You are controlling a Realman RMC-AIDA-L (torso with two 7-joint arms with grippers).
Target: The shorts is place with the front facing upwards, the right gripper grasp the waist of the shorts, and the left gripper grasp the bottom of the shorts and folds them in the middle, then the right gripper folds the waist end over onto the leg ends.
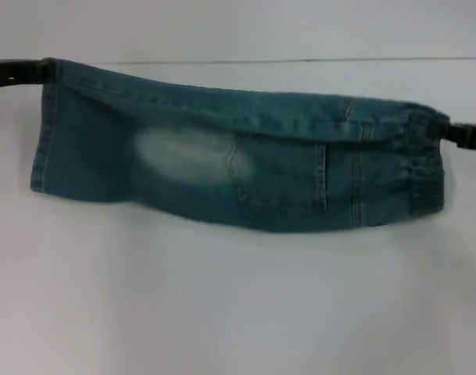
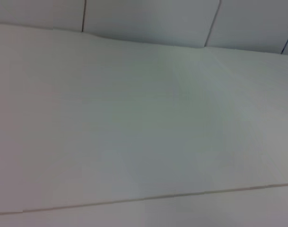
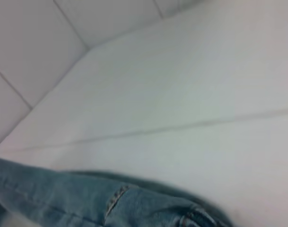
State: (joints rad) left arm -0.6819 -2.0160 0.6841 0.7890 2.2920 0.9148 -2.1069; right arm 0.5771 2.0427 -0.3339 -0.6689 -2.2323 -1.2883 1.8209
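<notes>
We hold the shorts (image 1: 245, 168) hanging, left gripper (image 1: 15, 73) clamped on the bottom (image 1: 44, 133), right gripper (image 1: 464, 134) on the waist (image 1: 425, 168); soft, weighty denim sags.

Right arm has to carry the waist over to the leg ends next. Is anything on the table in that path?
Nothing visible does. The shorts hang stretched between the left gripper and right gripper, and the white table beneath shows nothing else.
</notes>
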